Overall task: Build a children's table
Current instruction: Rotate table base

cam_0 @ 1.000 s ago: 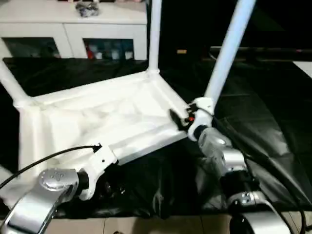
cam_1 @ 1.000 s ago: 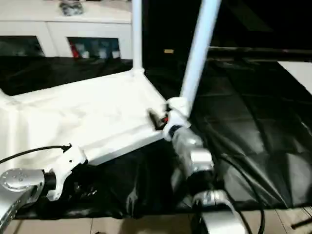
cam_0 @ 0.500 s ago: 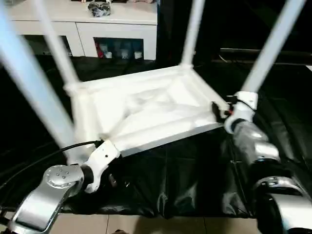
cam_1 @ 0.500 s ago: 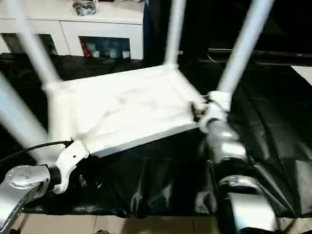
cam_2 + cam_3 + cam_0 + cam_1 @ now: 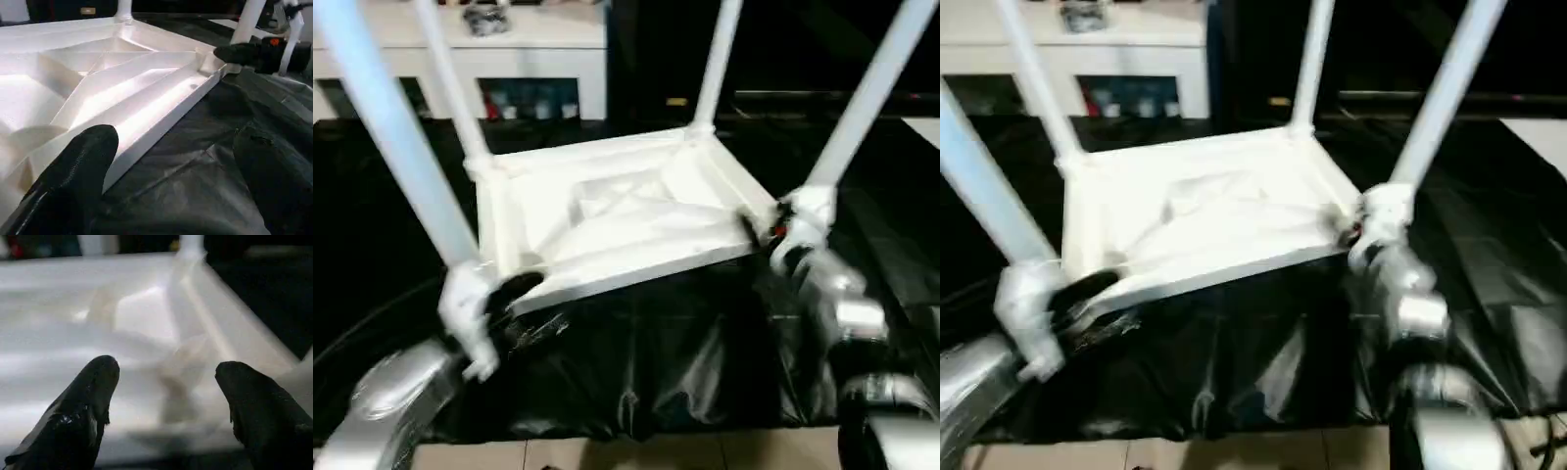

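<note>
The white children's table (image 5: 607, 211) lies upside down on the black sheet, ribbed underside up, with all of its long legs standing up from the corners. The near-left leg (image 5: 396, 147) rises just above my left gripper (image 5: 514, 287). That gripper is open at the near-left corner, and in the left wrist view one finger (image 5: 73, 171) overlaps the near rim while the other hangs over the sheet. My right gripper (image 5: 759, 230) is open at the near-right corner, beside the near-right leg (image 5: 867, 98). Its fingers (image 5: 93, 401) are spread in front of the ribs.
A black plastic sheet (image 5: 656, 362) covers the work surface and hangs over its front edge, with pale floor below. A white cabinet with glass doors (image 5: 529, 59) stands behind, with a small dark object (image 5: 489, 20) on top. The tall legs crowd the space above the table.
The table has slid to the right and turned, and its near-left leg has come into view. My right gripper went along with the near-right corner. My left gripper now sits at the near-left corner.
</note>
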You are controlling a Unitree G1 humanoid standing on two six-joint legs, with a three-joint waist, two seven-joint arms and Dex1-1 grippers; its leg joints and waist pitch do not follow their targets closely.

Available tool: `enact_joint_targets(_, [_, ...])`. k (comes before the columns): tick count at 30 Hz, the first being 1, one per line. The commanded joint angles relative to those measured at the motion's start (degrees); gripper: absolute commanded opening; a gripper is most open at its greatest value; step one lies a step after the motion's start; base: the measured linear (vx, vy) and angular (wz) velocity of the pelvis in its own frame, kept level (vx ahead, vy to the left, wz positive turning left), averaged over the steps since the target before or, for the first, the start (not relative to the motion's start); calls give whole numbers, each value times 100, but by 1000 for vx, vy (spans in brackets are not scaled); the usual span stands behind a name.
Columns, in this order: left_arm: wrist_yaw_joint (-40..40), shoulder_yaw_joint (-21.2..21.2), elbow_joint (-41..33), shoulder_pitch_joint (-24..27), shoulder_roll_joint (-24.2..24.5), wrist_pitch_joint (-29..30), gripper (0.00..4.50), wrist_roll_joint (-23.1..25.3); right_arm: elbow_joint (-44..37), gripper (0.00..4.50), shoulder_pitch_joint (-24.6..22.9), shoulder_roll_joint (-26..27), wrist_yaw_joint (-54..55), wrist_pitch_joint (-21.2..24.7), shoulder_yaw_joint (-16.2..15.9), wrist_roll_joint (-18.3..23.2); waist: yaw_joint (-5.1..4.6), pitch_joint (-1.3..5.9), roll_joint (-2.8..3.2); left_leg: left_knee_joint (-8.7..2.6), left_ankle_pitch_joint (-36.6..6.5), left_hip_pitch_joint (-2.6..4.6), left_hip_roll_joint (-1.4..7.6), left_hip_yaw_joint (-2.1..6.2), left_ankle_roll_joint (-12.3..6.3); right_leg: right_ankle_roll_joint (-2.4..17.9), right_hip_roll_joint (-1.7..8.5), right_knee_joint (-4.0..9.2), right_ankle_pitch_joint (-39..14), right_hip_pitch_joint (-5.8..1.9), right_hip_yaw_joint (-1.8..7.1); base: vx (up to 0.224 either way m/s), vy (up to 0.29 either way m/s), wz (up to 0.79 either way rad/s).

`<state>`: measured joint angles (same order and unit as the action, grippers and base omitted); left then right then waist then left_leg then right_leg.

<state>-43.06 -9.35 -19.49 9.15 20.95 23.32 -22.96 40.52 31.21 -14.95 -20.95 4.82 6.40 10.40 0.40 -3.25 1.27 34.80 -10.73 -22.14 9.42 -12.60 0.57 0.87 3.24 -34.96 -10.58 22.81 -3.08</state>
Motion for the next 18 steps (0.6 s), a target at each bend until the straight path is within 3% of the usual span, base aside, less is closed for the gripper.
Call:
enact_joint_targets(1, [-242,-310,-61,281,126,-162,435,-207,-705,375,-328,-86,-291,158,-224,-32,-21,317,68,-433,-2072,174,385,284,35,992,424,548,-2076,-148,274,0,0,0])
enact_joint_targets(2, [-347,-383,-62,394,194,-154,435,-264,-911,375,-473,-110,-352,246,-263,0,-18,310,68,-447,-2068,162,388,298,38,935,430,554,-2146,-154,277,0,0,0])
enact_joint_targets(3, [-435,-473,-82,514,239,-197,435,-308,-1128,375,-621,-127,-341,392,-262,54,-21,308,129,-460,-2112,181,394,305,59,902,419,544,-2188,-131,285,0,0,0])
enact_joint_targets(7, [-350,-728,-110,764,149,-426,435,-405,-1749,375,-1046,-119,-108,809,-185,118,-28,279,120,-462,-2320,225,387,296,137,864,410,596,-2390,-82,298,0,0,0])
enact_joint_targets(9, [-316,-877,-76,959,101,-580,435,-450,-2132,375,-1336,-117,-51,927,-201,72,-34,270,105,-472,-2377,201,386,317,154,697,437,619,-2684,-94,302,0,0,0])
enact_joint_targets(11, [-183,-1024,78,1044,11,-906,435,-368,-2498,375,-1600,-100,1,1096,-216,69,-50,261,115,-467,-2461,214,379,324,157,579,436,647,-2941,-59,299,0,0,0])
enact_joint_targets(14, [142,-1229,436,825,-77,-1208,435,-191,-2661,375,-1692,-25,350,1339,-131,2,-85,243,134,-459,-2586,236,354,348,212,350,426,705,-3371,-15,279,0,0,0])
enact_joint_targets(18, [199,-1210,481,756,-20,-1244,435,-81,-2659,375,-1641,-10,521,1460,-101,-51,-150,222,138,-456,-2888,264,340,396,290,232,431,758,-3659,11,230,0,0,0])
